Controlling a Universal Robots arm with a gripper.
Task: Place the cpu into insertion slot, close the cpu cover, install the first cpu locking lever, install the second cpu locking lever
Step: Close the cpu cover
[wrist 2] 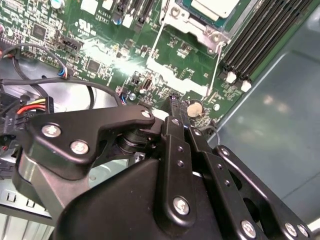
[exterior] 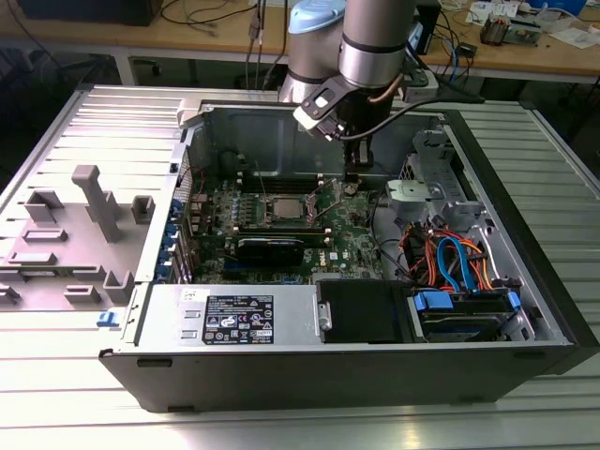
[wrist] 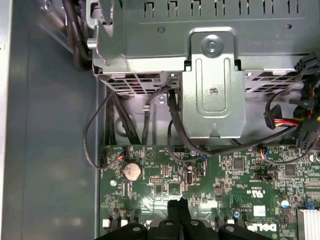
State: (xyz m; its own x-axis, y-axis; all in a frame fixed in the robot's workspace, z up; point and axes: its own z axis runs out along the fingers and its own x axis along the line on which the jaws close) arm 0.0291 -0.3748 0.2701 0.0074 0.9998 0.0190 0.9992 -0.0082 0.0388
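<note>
- Down inside the big black and grey metal computer case (exterior: 281,375), the black two-finger gripper (exterior: 352,180) on the silver robot arm (exterior: 375,47) hangs low over the flat green circuit board (exterior: 349,236).
- The gripper's two thin fingers (wrist: 173,212) look pressed tight together. I see nothing held between them.
- The cpu (exterior: 281,207) is a small flat square chip with a dull silver top.
- It lies flat in the insertion slot (exterior: 261,210), a dark square socket with a silver frame, near the middle of the board.
- The cpu cover (wrist 2: 186,21) is a thin silver metal plate with a big window. It seems to stand open beside the chip, toward the gripper, and the shiny top is uncovered.
- The gripper is at the exterior view's right of the cpu, near it but not touching it.
- In the first wrist view its tip is near a small round silver battery (wrist: 132,171) on the board.
- A thin silver wire lever (wrist 2: 215,65) runs from a corner of the socket out toward the gripper tip.
- I cannot tell if this wire is hooked down or loose.
- My guess is that the chip step is done, and the cover closing step is in hand.
- That step calls for a small, careful push right on the thin cover.
- The tip must not bump the tiny parts around it.
</note>
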